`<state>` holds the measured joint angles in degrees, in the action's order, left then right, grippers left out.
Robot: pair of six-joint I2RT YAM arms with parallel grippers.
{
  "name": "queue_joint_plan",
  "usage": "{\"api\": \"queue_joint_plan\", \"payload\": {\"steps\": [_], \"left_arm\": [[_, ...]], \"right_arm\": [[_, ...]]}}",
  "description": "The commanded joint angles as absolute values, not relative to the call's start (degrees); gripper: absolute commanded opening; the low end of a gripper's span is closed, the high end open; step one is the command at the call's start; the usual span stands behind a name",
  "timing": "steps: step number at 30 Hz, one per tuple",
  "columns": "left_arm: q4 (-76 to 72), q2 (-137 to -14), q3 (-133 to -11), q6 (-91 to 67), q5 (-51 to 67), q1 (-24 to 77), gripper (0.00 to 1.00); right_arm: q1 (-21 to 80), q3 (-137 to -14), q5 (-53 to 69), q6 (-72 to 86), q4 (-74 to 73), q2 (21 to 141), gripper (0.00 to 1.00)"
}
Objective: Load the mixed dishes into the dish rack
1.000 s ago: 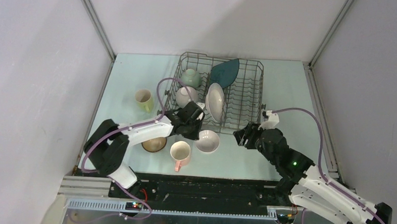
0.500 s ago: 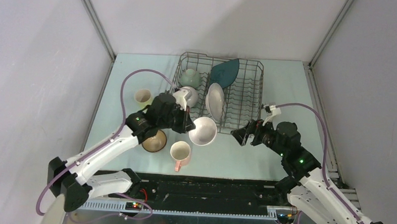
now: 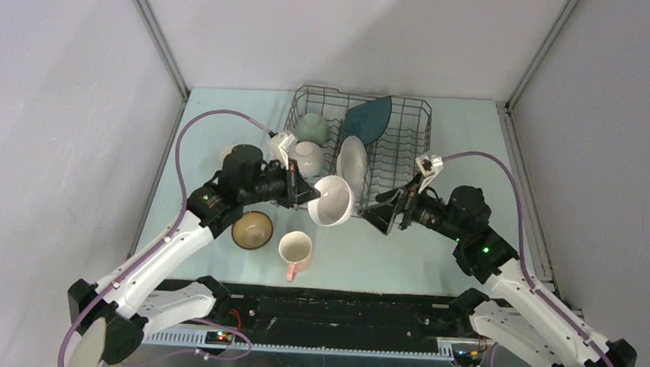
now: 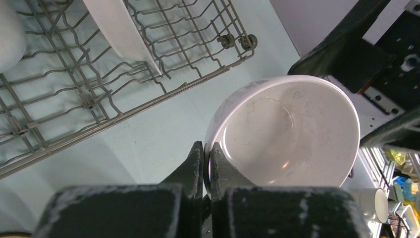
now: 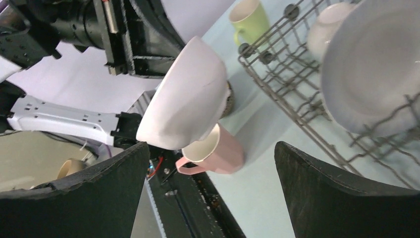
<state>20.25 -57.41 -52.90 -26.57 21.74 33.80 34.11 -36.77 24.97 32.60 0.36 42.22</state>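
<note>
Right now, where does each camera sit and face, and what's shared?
Top external: above and behind, looking down; left arm, right arm and dish rack show.
Left wrist: looks along the left gripper, shut on the white bowl's rim.
Right wrist: looks between the open right gripper's fingers at the pink mug.
Shared: all three show the white bowl.

Left gripper [image 4: 206,148]: both fingers pinched tight on the near rim of the white bowl [image 4: 292,134], one on either side of the wall. The bowl's hollow faces the camera, with the pale table [image 4: 148,144] behind it. Upper left: the dish rack [image 4: 99,99], a white plate [image 4: 116,25] standing on edge among its tines.
</note>
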Motion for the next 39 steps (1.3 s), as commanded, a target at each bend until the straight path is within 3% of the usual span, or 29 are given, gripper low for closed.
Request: {"api": "queue_joint_plan", "payload": {"steps": [1,14,18,24,28,29,30,35,39], "left_arm": [[14.85,-56.78,-54.06,-28.86,25.25,32.92,0.00],[10.44,-56.41,-52.03,-30.59,24.66,32.78,0.00],[9.39,-56.02,-51.65,-30.90,24.51,32.78,0.00],[8.56,-55.63,-51.23,-30.90,23.89,32.78,0.00],[7.47,-55.43,-50.49,-31.26,24.13,32.78,0.00],[7.38,-55.41,-50.47,-31.28,24.19,32.78,0.00],[7.36,-55.48,-50.46,-31.26,24.02,32.78,0.02],[7.95,-55.63,-50.61,-31.19,23.68,32.69,0.32],[9.49,-55.57,-51.07,-30.83,22.51,32.49,0.50]], "right_arm": [[39.57,-39.37,23.61,35.43,8.10,45.02,0.99],[46.87,-39.37,12.19,46.45,14.42,50.23,1.00],[47.12,-39.00,11.91,48.79,16.60,50.95,0.95],[47.26,-36.98,9.41,50.70,18.70,49.35,0.63],[47.31,-36.83,9.22,50.83,18.79,49.23,0.58],[47.25,-36.83,9.58,50.86,18.97,49.40,0.53],[47.27,-36.83,9.71,50.97,19.22,49.75,0.42],[47.23,-36.83,9.51,50.80,20.15,50.14,0.15],[46.61,-36.87,8.28,49.30,19.69,49.31,0.07]]}}
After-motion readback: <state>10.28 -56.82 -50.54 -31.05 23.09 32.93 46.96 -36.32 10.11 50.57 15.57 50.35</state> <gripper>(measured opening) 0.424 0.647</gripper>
